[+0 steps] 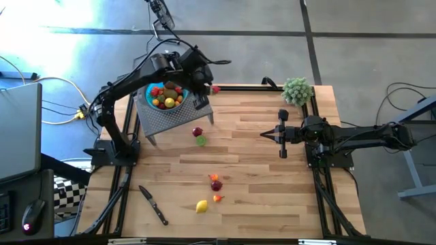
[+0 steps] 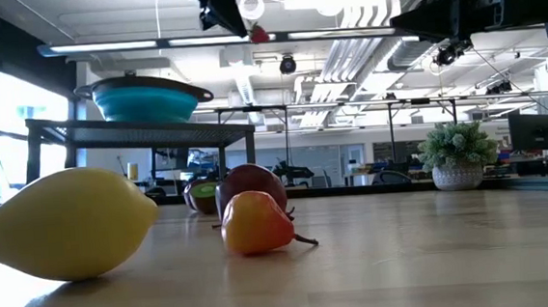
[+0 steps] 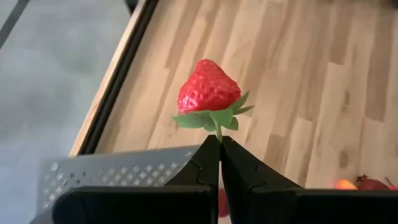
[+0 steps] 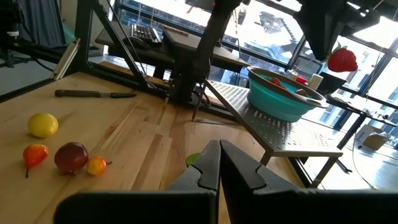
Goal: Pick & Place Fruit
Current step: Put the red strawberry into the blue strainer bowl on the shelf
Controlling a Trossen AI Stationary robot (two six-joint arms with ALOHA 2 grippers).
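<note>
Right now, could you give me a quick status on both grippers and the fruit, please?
Left gripper shut on strawberry stem, up beside the bowl. Right gripper shut, empty, waiting mid-table. Bowl part-filled; loose fruit on the table. Nothing in the way.

One camera looks straight down on the whole surface. One sits low, very near the lemon. Each wrist camera looks past its own arm. All see fruit.
</note>
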